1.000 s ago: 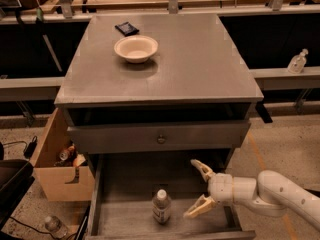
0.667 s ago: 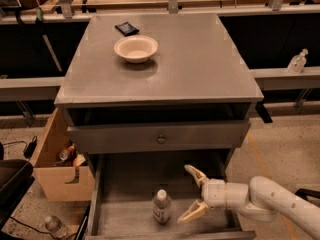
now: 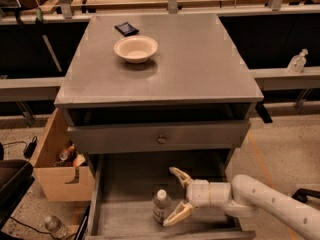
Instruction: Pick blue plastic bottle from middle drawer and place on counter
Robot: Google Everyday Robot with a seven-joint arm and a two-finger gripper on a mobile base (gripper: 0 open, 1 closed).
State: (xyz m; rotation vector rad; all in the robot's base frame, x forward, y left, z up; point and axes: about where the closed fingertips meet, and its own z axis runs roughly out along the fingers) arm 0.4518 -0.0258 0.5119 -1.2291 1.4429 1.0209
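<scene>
Reaching into the open middle drawer (image 3: pixel 120 184), the gripper (image 3: pixel 170 196) sits low near its front edge. Its fingers (image 3: pixel 181 176) are spread wide, just beside the upright bottle (image 3: pixel 160 204).

The arm (image 3: pixel 270 199) is a smooth, rounded off-white tube with a row of small dark dots along its shell, narrowing into a white cylindrical wrist. Its end effector (image 3: pixel 169 197), inside the middle drawer (image 3: pixel 125 184), carries two curved, tan-yellow fingers (image 3: pixel 179 176) that taper to blunt tips and stand spread apart.
</scene>
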